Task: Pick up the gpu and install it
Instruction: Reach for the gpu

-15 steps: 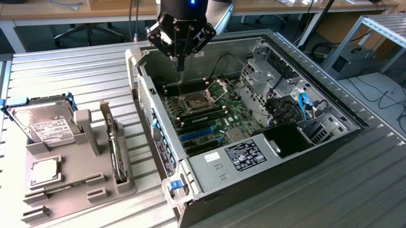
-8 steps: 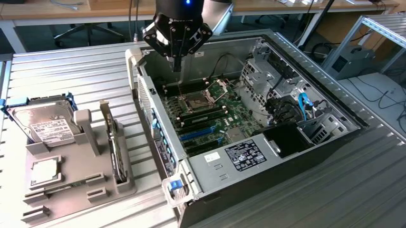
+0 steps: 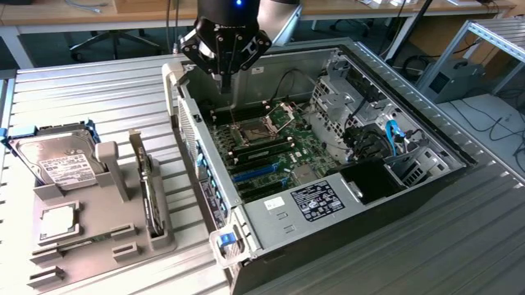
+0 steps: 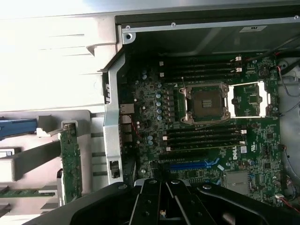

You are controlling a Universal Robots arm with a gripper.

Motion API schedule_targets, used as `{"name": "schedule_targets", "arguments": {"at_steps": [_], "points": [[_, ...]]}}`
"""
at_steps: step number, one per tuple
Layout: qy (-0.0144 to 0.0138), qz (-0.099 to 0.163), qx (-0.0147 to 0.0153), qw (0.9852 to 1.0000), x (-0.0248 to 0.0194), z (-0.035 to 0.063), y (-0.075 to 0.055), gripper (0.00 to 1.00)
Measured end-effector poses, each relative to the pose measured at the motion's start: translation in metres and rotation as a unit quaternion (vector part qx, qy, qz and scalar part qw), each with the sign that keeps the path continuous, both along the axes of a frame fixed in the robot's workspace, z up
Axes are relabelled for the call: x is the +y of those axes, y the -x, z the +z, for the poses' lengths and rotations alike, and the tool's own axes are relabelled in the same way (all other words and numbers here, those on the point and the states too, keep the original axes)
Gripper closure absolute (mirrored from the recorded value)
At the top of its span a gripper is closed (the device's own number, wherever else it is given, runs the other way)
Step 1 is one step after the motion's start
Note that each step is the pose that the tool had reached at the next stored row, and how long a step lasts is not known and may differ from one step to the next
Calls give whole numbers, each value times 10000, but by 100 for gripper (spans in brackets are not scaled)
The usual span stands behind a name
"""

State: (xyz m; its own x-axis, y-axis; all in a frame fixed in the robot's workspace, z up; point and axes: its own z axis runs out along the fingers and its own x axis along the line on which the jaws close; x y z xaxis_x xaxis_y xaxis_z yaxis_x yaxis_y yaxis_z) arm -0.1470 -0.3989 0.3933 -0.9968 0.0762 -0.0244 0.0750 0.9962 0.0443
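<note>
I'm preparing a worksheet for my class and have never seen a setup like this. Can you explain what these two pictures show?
One picture looks from the room at a robot arm whose gripper, shut and empty, hovers above an open computer case lying on a metal table. The other is taken by a camera on the arm's wrist, looking down at the motherboard inside. Beside the case a grey holder carries the gpu, standing on edge, and a hard drive.
</note>
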Motion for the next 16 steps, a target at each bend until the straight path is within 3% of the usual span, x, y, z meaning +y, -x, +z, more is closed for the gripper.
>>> {"name": "schedule_targets", "arguments": {"at_steps": [16], "points": [[0, 0, 0, 10000, 0, 0, 48, 89]]}}
